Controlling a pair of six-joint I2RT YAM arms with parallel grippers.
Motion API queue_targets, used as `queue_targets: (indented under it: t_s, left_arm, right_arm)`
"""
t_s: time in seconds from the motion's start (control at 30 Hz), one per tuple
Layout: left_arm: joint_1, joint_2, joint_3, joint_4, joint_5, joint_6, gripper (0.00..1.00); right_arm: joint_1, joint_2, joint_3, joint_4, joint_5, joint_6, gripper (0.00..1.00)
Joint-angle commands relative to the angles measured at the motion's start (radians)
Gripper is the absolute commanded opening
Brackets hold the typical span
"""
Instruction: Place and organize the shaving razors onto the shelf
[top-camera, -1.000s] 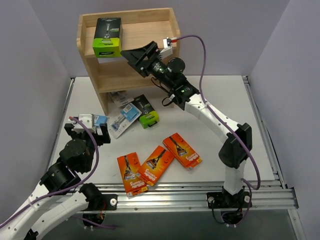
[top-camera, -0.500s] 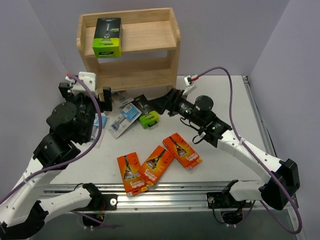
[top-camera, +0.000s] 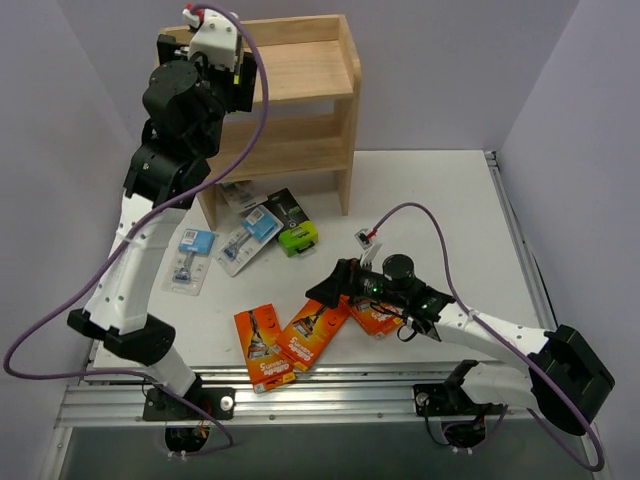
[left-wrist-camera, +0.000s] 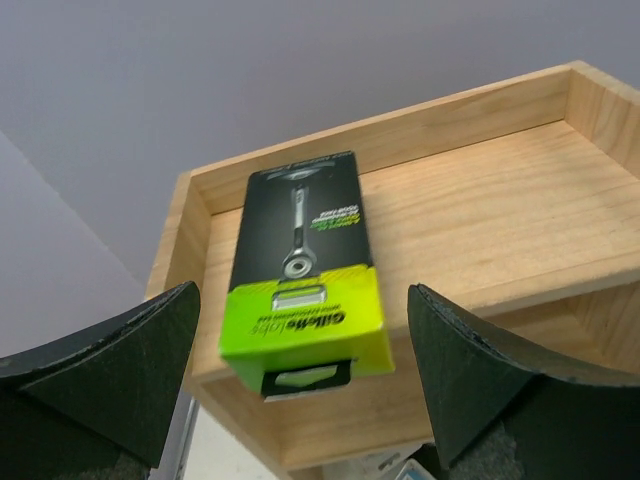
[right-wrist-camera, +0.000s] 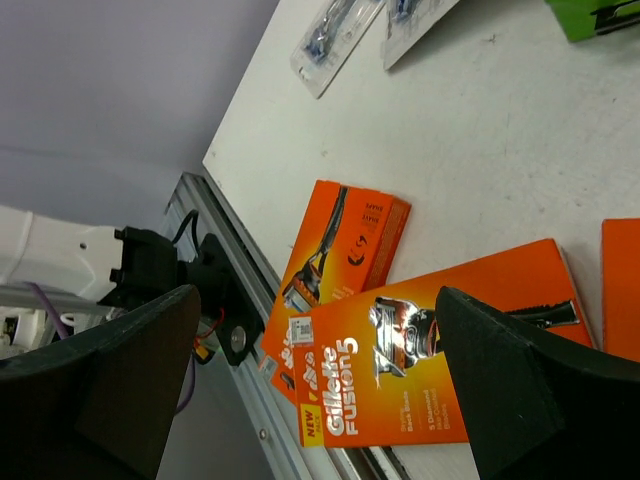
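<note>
The wooden shelf (top-camera: 300, 120) stands at the back. In the left wrist view a black-and-lime razor box (left-wrist-camera: 305, 270) lies on its top tier (left-wrist-camera: 480, 220), overhanging the front edge. My left gripper (left-wrist-camera: 302, 287) is open just in front of that box, one finger on each side and apart from it. In the top view the left gripper (top-camera: 232, 80) hides that box. My right gripper (right-wrist-camera: 318, 291) hangs open low over two overlapping orange boxes (right-wrist-camera: 345, 250) (right-wrist-camera: 440, 350), holding nothing. A third orange box (top-camera: 378, 318) lies partly under the right arm.
A second black-and-lime box (top-camera: 293, 225) and three clear blister packs (top-camera: 190, 258) (top-camera: 250, 235) (top-camera: 238, 195) lie on the table in front of the shelf. The table's metal front rail (top-camera: 380, 385) runs just beyond the orange boxes.
My left arm swung up from the table's left side to the shelf's top tier. My right arm came down from the shelf to the orange boxes. Both grippers stayed open.
</note>
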Motion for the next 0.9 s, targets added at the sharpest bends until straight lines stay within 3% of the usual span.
queue_targets:
  t_s: [0.0, 0.17, 0.43, 0.87]
  left_arm:
    - [0.020, 0.107, 0.157, -0.063, 0.090, 0.042, 0.94]
    - [0.085, 0.215, 0.295, -0.105, 0.187, 0.004, 0.94]
    - [0.119, 0.327, 0.365, -0.066, 0.256, 0.065, 0.94]
    - [0.185, 0.434, 0.398, 0.007, 0.220, 0.145, 0.94]
  right_arm:
    - [0.014, -0.051, -0.020, 0.100, -0.056, -0.024, 1.00]
    - [0.016, -0.036, -0.067, 0.102, -0.077, -0.043, 1.00]
    - [0.016, 0.020, -0.093, 0.137, -0.125, -0.058, 1.00]
    - [0.014, 0.124, -0.077, 0.160, -0.182, -0.043, 1.00]
